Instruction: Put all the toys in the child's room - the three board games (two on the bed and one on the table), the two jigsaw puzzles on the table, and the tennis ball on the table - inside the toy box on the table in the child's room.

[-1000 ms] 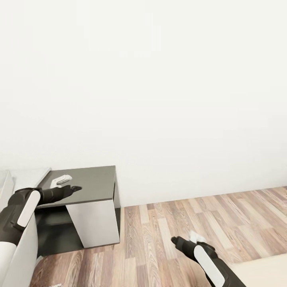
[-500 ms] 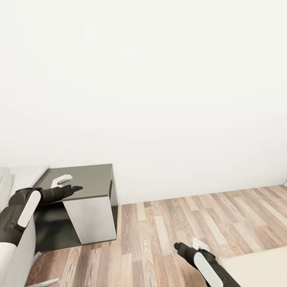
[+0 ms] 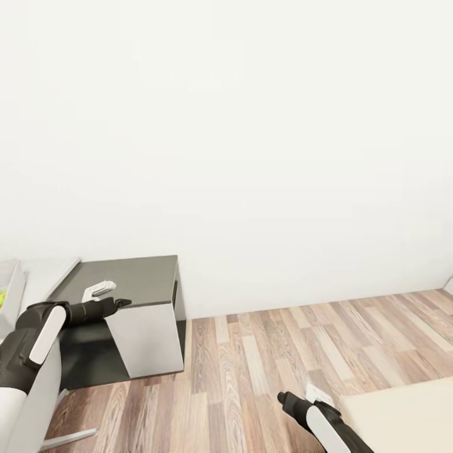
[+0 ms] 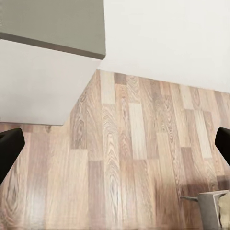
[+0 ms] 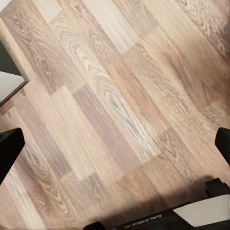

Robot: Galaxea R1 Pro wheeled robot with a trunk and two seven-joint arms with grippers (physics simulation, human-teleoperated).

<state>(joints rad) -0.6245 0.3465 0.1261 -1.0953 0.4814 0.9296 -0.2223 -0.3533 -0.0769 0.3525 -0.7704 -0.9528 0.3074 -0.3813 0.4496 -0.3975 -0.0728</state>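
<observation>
The table's low dark-grey-topped section (image 3: 135, 277) stands against the wall at the left, joined to its pale grey top (image 3: 44, 272). At the picture's far left edge shows a light grey wall of the toy box (image 3: 12, 283), with a bit of yellow-green (image 3: 3, 294) in it that I cannot identify. My left gripper (image 3: 121, 303) hangs open in front of the dark section, holding nothing. My right gripper (image 3: 286, 398) is open and empty over the wooden floor. A corner of the bed's beige mattress (image 3: 402, 409) shows at the lower right.
A small white part of my left gripper shows over the dark section. A plain white wall (image 3: 251, 157) runs behind. Wooden floor (image 3: 264, 352) stretches between the table and the bed. The table's white side panel (image 4: 38, 81) shows in the left wrist view.
The whole view has shifted, so the camera has moved. More of the mattress corner and the toy box edge now show. The right gripper sits lower in the picture.
</observation>
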